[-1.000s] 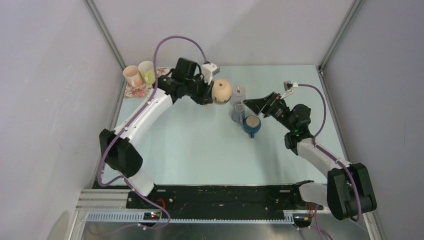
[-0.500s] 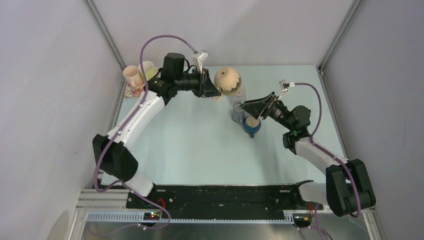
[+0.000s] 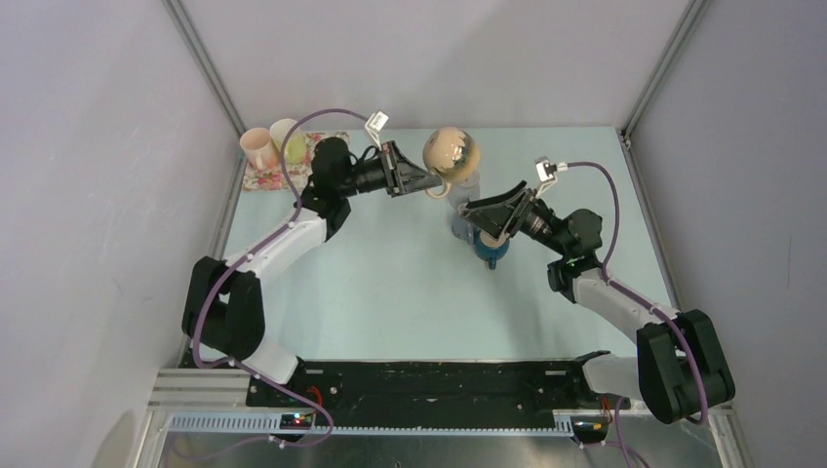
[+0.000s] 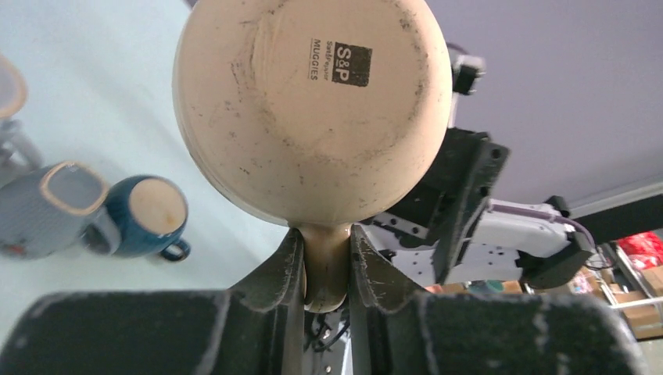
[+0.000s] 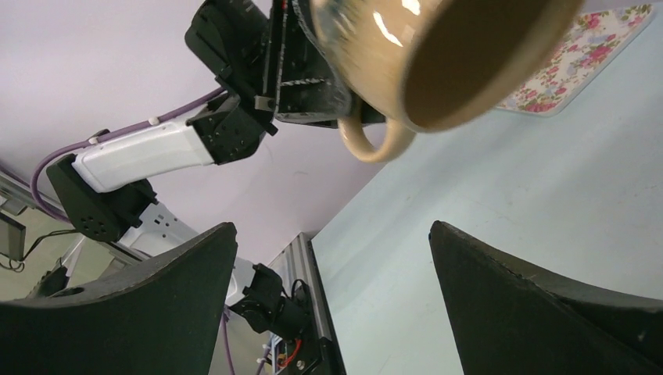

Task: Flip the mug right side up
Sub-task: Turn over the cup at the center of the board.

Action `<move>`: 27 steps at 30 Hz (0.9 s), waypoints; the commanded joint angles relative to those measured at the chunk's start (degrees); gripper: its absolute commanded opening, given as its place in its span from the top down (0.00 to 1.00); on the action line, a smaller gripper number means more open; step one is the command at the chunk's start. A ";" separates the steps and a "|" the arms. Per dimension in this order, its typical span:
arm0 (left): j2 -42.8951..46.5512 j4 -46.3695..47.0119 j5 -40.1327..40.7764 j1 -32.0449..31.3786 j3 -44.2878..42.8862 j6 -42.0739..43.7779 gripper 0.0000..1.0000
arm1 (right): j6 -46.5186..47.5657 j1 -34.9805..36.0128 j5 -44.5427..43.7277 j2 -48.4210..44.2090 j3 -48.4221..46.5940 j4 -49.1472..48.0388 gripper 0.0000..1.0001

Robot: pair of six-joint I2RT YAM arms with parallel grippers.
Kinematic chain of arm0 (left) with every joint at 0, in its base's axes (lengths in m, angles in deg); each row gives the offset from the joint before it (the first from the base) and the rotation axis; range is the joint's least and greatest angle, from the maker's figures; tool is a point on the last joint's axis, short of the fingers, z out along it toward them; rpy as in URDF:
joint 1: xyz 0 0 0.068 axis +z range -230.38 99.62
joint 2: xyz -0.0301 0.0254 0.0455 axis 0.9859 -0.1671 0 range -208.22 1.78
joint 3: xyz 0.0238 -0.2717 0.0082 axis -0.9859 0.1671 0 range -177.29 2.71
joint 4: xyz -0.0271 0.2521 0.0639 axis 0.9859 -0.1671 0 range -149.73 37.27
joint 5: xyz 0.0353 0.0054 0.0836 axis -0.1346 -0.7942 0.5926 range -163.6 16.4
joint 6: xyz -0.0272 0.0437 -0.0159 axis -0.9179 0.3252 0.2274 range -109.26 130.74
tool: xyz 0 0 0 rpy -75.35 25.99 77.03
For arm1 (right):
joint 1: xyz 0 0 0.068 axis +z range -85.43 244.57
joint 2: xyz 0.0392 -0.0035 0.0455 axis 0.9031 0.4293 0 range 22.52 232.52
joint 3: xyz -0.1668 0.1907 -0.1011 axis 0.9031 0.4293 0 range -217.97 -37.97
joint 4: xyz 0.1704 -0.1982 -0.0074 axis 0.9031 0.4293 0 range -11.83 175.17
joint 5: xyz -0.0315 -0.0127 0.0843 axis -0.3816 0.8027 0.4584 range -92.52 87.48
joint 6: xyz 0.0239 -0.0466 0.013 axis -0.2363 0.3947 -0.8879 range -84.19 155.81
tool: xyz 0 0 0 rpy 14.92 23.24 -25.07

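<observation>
A beige mug [image 3: 452, 153] hangs in the air over the back middle of the table. My left gripper [image 3: 426, 182] is shut on its handle. In the left wrist view the mug's stamped bottom [image 4: 313, 109] faces the camera, and the handle [image 4: 326, 269] sits pinched between the two fingers. In the right wrist view the mug's mouth [image 5: 461, 62] points down toward that camera, with its handle [image 5: 375, 141] on the left. My right gripper [image 3: 480, 209] stands wide open just below and right of the mug and holds nothing; it is also seen in its own wrist view [image 5: 330, 228].
A dark blue mug [image 3: 491, 244] and a grey mug [image 3: 462, 222] stand upside down under the right gripper. Both also show in the left wrist view, the grey mug [image 4: 55, 207] beside the blue mug [image 4: 152, 215]. Two cups [image 3: 261, 146] stand at the floral mat [image 3: 268, 178] at the back left.
The left arm has lifted the beige mug higher and moved it slightly to the right. The right gripper has risen and reached left toward the mug.
</observation>
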 commanded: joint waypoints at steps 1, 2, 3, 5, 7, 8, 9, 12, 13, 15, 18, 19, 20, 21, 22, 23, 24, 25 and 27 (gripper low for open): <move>3.46 29.14 -2.76 0.12 1.44 -13.38 1.00 | 0.54 1.10 -1.47 0.09 -2.18 -0.91 0.01; 3.46 30.92 -2.66 0.04 2.24 -13.94 1.00 | 0.17 1.54 -1.58 0.40 -2.18 -1.11 0.01; 3.50 31.57 -2.47 -0.07 2.61 -14.54 1.00 | -0.02 1.75 -1.78 0.52 -2.18 -1.28 0.01; 3.56 32.61 -1.95 -0.42 3.86 -14.74 1.00 | -1.11 2.21 -2.24 0.70 -2.12 -1.81 0.01; 3.56 33.37 -1.48 -0.93 5.20 -14.79 1.00 | -1.93 2.42 -2.67 0.83 -1.84 -2.97 0.01; 3.44 33.83 -1.36 -1.41 6.02 -14.82 1.00 | -2.13 2.49 -2.97 0.84 -1.79 -3.52 0.01; 3.27 34.03 -1.12 -1.65 6.49 -14.83 1.00 | -2.30 2.53 -3.08 0.83 -1.69 -3.58 0.01; 2.76 35.05 -0.98 -3.06 6.72 -15.63 1.00 | -2.36 2.63 -3.59 0.70 -1.58 -3.62 0.02; 2.43 35.35 -0.98 -3.31 6.68 -15.95 1.00 | -2.40 2.67 -3.70 0.71 -1.46 -3.63 0.03; 1.82 36.99 -0.88 -4.15 6.52 -17.02 1.00 | -2.56 2.86 -4.05 0.77 -1.33 -3.75 0.04; 1.06 39.13 -0.86 -5.62 6.37 -19.12 1.00 | -3.00 3.40 -4.40 0.91 -1.14 -4.19 0.05; 0.64 40.10 -0.83 -6.19 6.29 -19.49 1.00 | -3.28 3.51 -4.41 1.07 -1.14 -4.68 0.05; 0.38 40.51 -0.92 -6.46 6.26 -19.99 1.00 | -3.84 3.86 -4.46 1.32 -0.98 -5.17 0.05; 0.03 41.28 -0.95 -6.99 6.20 -20.19 1.00 | -4.18 3.96 -4.68 1.47 -0.88 -6.48 0.06; -0.48 41.59 -0.95 -7.21 6.22 -20.52 1.00 | -4.76 4.24 -4.81 1.65 -0.56 -7.17 0.08; -0.75 42.16 -0.92 -7.59 6.16 -20.68 1.00 | -5.08 4.33 -4.98 1.68 -0.40 -8.41 0.08; -1.24 42.38 -0.96 -7.73 6.19 -20.86 1.00 | -5.61 4.57 -5.05 1.70 -0.24 -8.88 0.10; -1.49 42.76 -0.93 -7.94 6.21 -20.93 1.00 | -5.81 4.62 -5.15 1.70 -0.16 -9.85 0.11; -2.16 43.03 -0.85 -8.22 6.41 -20.86 1.00 | -6.32 4.67 -5.35 1.52 0.03 -11.11 0.13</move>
